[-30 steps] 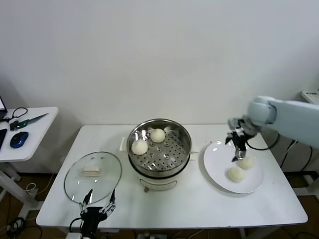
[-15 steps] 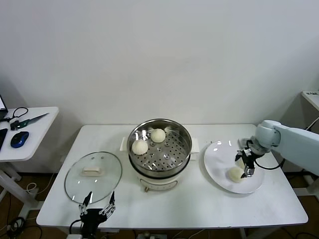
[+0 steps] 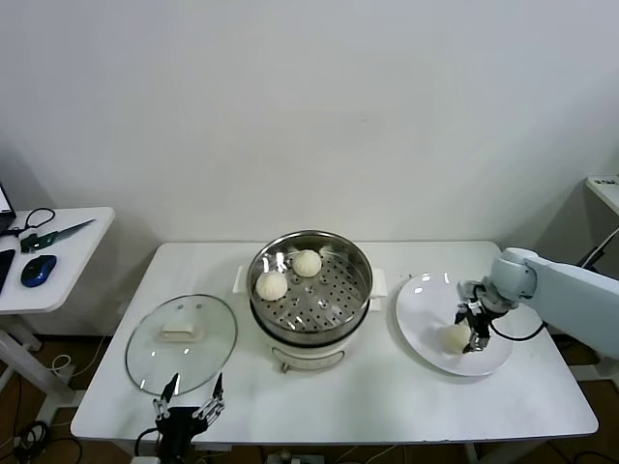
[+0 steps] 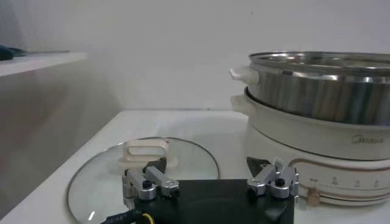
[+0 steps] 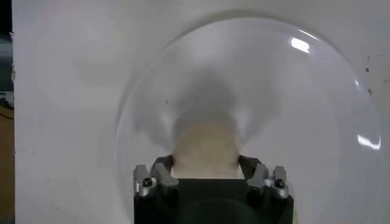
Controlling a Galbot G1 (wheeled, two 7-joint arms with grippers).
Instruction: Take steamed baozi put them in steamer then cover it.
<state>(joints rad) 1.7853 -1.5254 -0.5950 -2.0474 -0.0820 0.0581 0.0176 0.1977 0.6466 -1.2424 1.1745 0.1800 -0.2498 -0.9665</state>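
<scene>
- Step: picking up third baozi; two baozi [image 3: 272, 285] already in steamer [image 3: 309, 287], frame centre.
- Right gripper [image 3: 471, 333] down on plate [image 3: 426, 324], right of frame, fingers straddling a steamed baozi [image 5: 205, 149]; grip not clearly closed.
- Next: close, lift, carry to steamer.
- Left gripper [image 3: 190, 400] parked open, bottom left, near cover [image 3: 181, 340].

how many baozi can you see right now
3: two in the steamer, one baozi left, another baozi behind; a third baozi on the plate at the right claw, which may hide another.
</scene>
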